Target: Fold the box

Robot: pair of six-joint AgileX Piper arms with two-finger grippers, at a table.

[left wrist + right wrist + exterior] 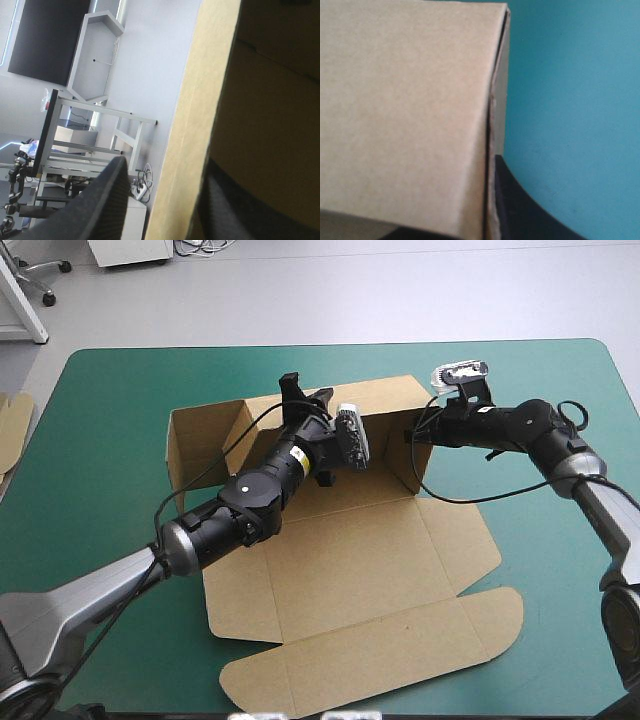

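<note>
Left tool (305,392) half open at box (350,550) far wall, right tool (412,436) clamps side wall, overhead shows flat lid (380,660)

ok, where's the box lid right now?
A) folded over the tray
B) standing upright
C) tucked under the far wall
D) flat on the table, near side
D: the high view shows the lid spread flat on the teal-green cover toward the table's near edge, while the far walls stand raised.
</note>
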